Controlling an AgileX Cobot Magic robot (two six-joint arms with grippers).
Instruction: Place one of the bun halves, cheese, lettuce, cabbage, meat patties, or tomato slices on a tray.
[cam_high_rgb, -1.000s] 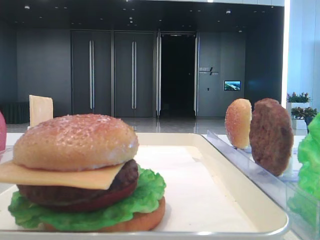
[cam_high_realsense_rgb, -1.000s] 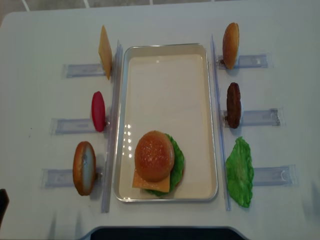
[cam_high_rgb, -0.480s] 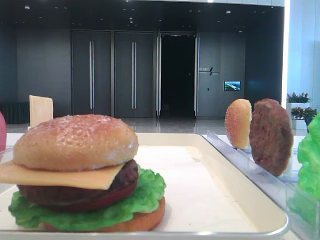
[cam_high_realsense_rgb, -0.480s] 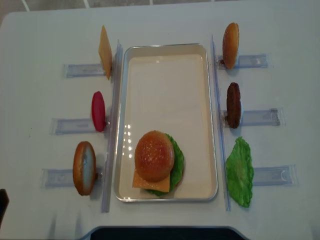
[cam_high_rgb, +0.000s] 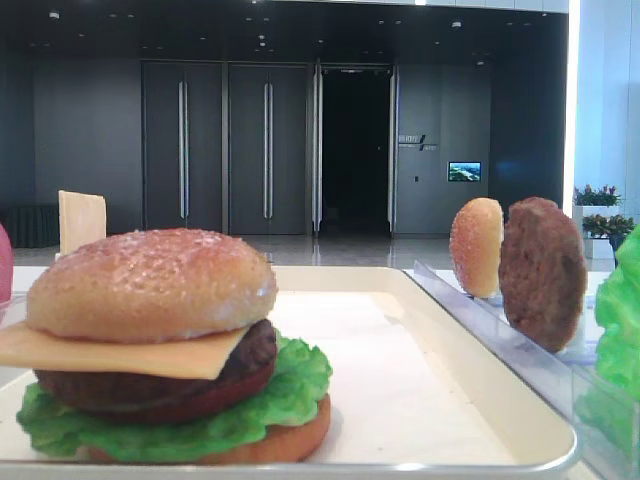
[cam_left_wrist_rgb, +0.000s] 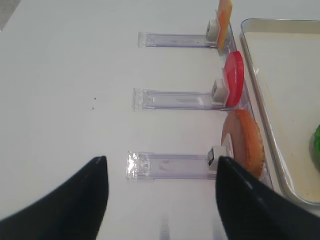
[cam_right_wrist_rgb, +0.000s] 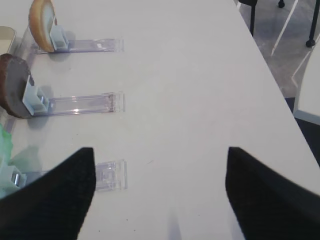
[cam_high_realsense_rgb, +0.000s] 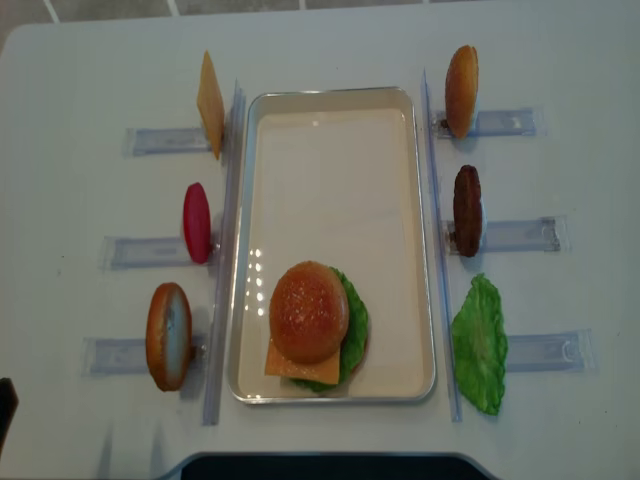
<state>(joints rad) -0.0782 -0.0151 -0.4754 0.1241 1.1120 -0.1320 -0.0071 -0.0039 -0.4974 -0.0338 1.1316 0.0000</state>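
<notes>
Right claw (cam_right_wrist_rgb: 157, 192): we find its two dark fingers at the lower corners of the right wrist view, spread wide apart with nothing between them, hanging over bare counter (cam_right_wrist_rgb: 190, 75).
Left claw (cam_left_wrist_rgb: 162, 200): we find the same in the left wrist view, fingers at the lower corners, set wide, holding nothing.
Nearest to right claw: a clear rack (cam_right_wrist_rgb: 107, 176) sits just left of centre, lettuce (cam_right_wrist_rgb: 6, 150) at the left edge, a meat patty (cam_right_wrist_rgb: 14, 85) above it, and a bun half (cam_right_wrist_rgb: 41, 17) at upper left.
Nearest to left claw: a bun half (cam_left_wrist_rgb: 245, 142) stands on edge in its rack right of centre, a red tomato slice (cam_left_wrist_rgb: 234, 79) above it, and cheese (cam_left_wrist_rgb: 224, 12) at the top.
Tray (cam_high_realsense_rgb: 335, 112): in the overhead view it lies mid-frame, and a stacked burger (cam_high_realsense_rgb: 312, 325) occupies its lower part; the upper part is bare liner.
Task standing: we judge that no piece is in hand, so the next pick is not yet begun.
Risk, pick: the pieces stand on edge in thin clips; an off-centre closing could tip one flat or drag its rack.
Risk, placing: a low carry toward the tray could clip the rim or knock the finished stack.
</notes>
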